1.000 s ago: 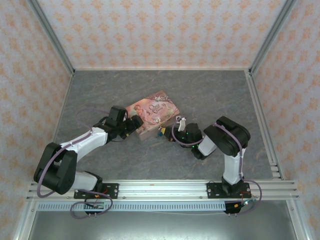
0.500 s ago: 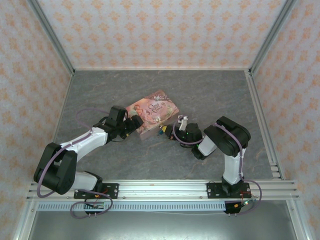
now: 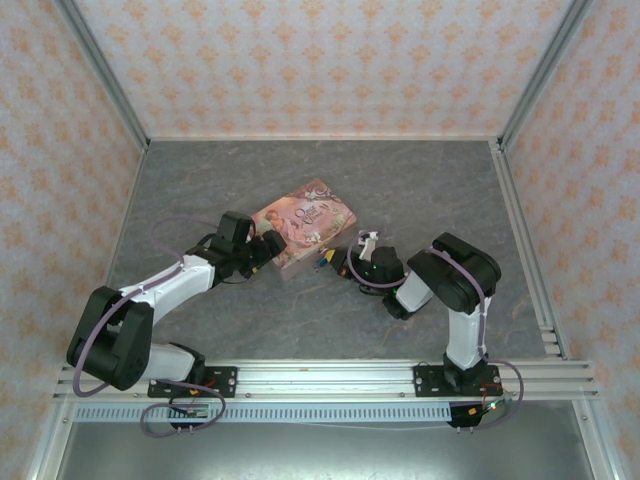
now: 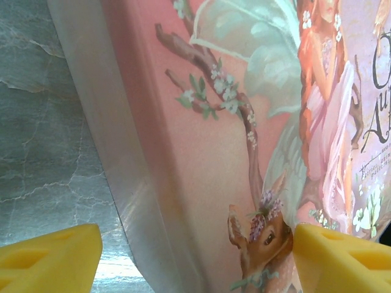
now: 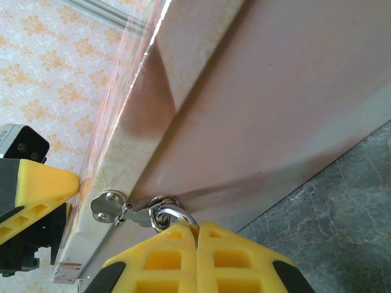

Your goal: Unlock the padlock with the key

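The pink picture-printed tin (image 3: 303, 224) lies mid-table. The tiny blue-and-dark padlock (image 3: 323, 258) hangs at its near side. In the right wrist view, its silver shackle (image 5: 177, 215) passes through the ring of the tin's hasp (image 5: 110, 206). My right gripper (image 5: 197, 227) is shut on the padlock and hides its body; from above this gripper (image 3: 338, 262) sits against the tin's front. My left gripper (image 4: 197, 256) stands open astride the tin's left edge (image 4: 153, 183), one finger over the lid (image 4: 342, 256) and one beside the wall (image 4: 49, 256). I cannot make out the key.
The grey stone-patterned floor (image 3: 420, 190) is bounded by patterned walls and metal rails (image 3: 525, 250). The left gripper's yellow fingertip (image 5: 36, 183) shows at the tin's far side in the right wrist view.
My right gripper and the padlock have shifted slightly up toward the tin's front. The left arm has stayed put, but the tin has turned slightly.
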Controlling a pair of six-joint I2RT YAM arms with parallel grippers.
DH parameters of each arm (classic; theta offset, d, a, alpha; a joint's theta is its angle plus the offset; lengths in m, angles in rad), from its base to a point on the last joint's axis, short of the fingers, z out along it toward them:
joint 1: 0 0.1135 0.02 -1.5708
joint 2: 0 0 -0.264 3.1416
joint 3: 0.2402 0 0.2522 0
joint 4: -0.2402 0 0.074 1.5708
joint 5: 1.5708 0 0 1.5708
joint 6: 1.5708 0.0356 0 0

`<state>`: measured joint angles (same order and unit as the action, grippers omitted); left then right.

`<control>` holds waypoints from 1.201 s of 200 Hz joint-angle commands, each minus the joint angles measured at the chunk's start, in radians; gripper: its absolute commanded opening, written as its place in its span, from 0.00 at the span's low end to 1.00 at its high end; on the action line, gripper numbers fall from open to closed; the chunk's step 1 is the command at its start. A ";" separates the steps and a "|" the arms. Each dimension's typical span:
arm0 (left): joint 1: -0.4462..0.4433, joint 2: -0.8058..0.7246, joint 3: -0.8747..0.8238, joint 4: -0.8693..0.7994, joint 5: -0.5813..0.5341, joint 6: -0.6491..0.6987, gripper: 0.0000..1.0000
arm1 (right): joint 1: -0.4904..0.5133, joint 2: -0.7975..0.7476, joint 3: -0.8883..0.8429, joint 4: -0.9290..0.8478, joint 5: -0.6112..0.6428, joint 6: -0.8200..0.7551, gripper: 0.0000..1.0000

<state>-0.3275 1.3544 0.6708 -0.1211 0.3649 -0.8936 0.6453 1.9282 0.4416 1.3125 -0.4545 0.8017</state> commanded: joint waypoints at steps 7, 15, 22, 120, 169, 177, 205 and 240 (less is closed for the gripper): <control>-0.012 0.000 -0.035 -0.105 -0.043 -0.004 0.81 | 0.001 -0.044 0.019 0.089 0.055 0.013 0.00; -0.012 0.000 -0.035 -0.106 -0.045 -0.002 0.81 | 0.001 -0.048 0.016 0.089 0.062 0.014 0.00; -0.012 -0.001 -0.034 -0.106 -0.045 -0.003 0.81 | 0.001 -0.052 0.014 0.087 0.069 0.013 0.00; -0.012 -0.057 0.009 -0.150 -0.053 0.005 0.82 | -0.020 -0.172 -0.039 -0.053 0.106 -0.067 0.00; -0.012 -0.183 0.015 -0.201 -0.173 -0.004 0.93 | -0.023 -0.411 -0.055 -0.364 0.135 -0.168 0.00; -0.012 -0.207 0.013 -0.208 -0.200 -0.005 1.00 | -0.022 -0.467 -0.047 -0.442 0.136 -0.187 0.00; -0.011 -0.282 0.023 -0.243 -0.273 0.026 1.00 | -0.022 -0.673 -0.029 -0.719 0.164 -0.250 0.00; -0.012 -0.362 0.027 -0.240 -0.299 0.144 1.00 | -0.018 -0.908 0.071 -1.143 0.187 -0.324 0.00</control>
<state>-0.3275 1.0409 0.6727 -0.3298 0.1364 -0.8528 0.6273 1.1454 0.4297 0.5213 -0.3042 0.5617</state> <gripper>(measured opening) 0.998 0.056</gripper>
